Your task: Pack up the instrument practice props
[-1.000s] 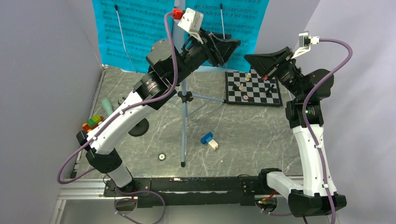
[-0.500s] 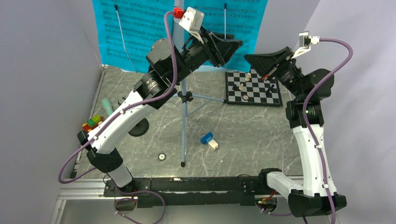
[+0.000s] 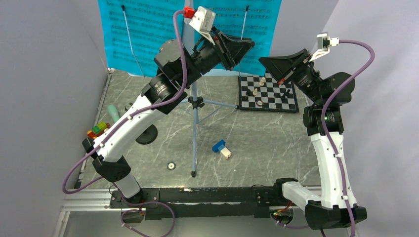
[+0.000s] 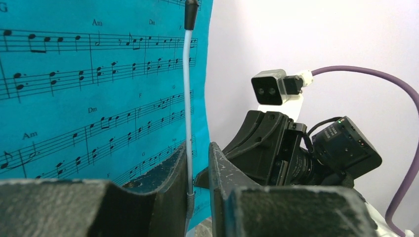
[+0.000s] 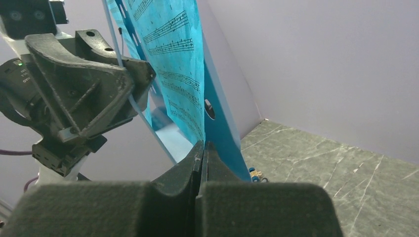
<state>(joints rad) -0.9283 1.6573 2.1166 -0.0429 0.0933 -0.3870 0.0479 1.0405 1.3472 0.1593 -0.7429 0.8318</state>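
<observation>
Left gripper [image 4: 197, 154]: black jaws set narrowly around the thin pale-blue page-retaining wire [image 4: 187, 98]; a firm pinch cannot be told. The wire stands away from a cyan sheet-music page [image 4: 99, 89] on the pale-blue tripod music stand [image 3: 195, 129], upright mid-table. Right gripper [image 5: 202, 148]: fingers pressed together at the page's lower corner, probably to draw it free.

White arms [image 3: 133, 123], purple cables [image 4: 365, 73], black fingers [image 4: 222, 173]

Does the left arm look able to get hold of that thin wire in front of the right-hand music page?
Probably yes: the wire stands between the fingers of the left tool, with nothing else in the gap.
</observation>
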